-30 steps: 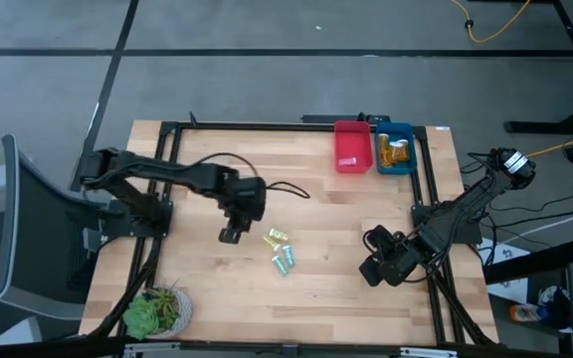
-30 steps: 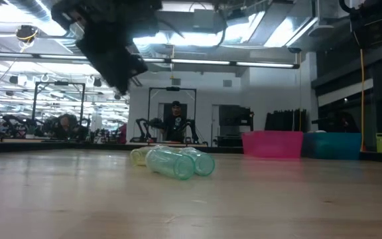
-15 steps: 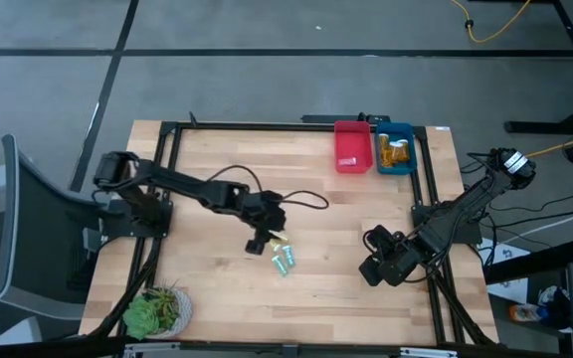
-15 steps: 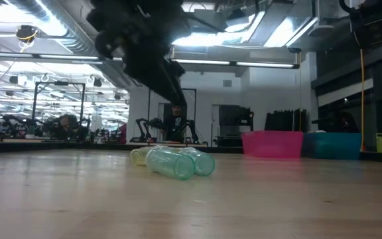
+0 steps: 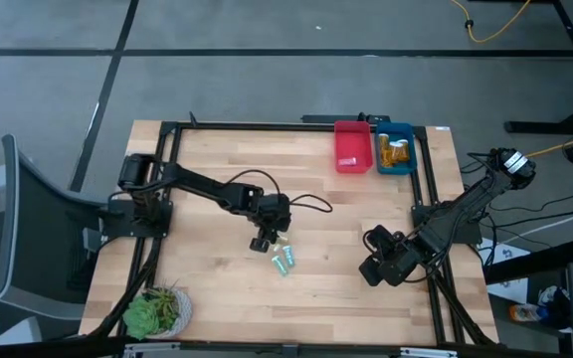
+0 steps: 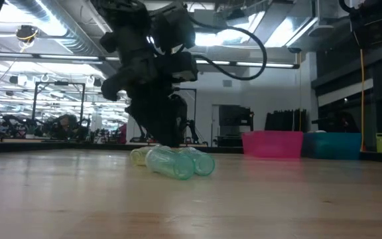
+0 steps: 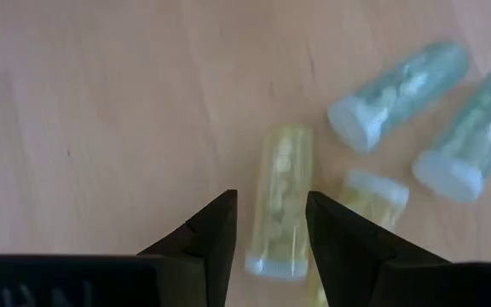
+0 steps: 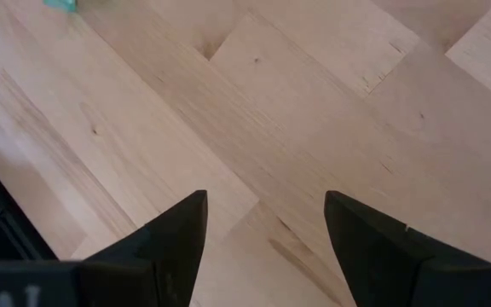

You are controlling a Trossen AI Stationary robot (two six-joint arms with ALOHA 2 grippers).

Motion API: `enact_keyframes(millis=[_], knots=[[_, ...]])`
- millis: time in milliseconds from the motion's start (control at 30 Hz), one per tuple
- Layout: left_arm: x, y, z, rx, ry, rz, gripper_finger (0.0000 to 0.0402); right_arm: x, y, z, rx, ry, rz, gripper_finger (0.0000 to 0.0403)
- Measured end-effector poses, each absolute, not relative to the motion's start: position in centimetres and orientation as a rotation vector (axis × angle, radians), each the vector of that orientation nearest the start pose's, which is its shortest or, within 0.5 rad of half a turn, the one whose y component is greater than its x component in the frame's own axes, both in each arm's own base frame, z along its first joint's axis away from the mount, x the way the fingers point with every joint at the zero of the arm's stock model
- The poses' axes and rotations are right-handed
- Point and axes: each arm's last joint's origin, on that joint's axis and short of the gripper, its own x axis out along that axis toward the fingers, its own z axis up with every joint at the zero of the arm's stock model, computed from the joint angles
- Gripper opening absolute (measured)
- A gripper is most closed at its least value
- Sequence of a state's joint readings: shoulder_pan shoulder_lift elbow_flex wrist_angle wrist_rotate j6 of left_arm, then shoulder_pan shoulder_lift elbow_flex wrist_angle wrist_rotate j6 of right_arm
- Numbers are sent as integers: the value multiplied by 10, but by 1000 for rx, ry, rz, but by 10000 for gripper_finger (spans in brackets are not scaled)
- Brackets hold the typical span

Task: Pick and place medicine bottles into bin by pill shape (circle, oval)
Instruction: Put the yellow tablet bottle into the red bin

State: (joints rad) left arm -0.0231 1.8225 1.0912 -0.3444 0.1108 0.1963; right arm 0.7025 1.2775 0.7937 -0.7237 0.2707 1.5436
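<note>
The left gripper straddles one bottle lying on the table; a second bottle lies beside it, two more bottles just beyond.

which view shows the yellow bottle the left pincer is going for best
The left wrist view: the yellow bottle lies lengthwise between the open left pincer, pills visible through its wall. The high view shows only a speck beside the pincer. The low view shows just a yellowish end behind the teal bottles. The right wrist view misses it.
</note>
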Motion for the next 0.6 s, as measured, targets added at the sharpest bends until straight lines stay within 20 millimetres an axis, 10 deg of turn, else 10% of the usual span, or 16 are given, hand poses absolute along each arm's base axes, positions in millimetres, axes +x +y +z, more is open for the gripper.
enact_keyframes(millis=[600], knots=[[353,-9,138,201,1153,-160,135,175,138,206,804,1053,-485,239]])
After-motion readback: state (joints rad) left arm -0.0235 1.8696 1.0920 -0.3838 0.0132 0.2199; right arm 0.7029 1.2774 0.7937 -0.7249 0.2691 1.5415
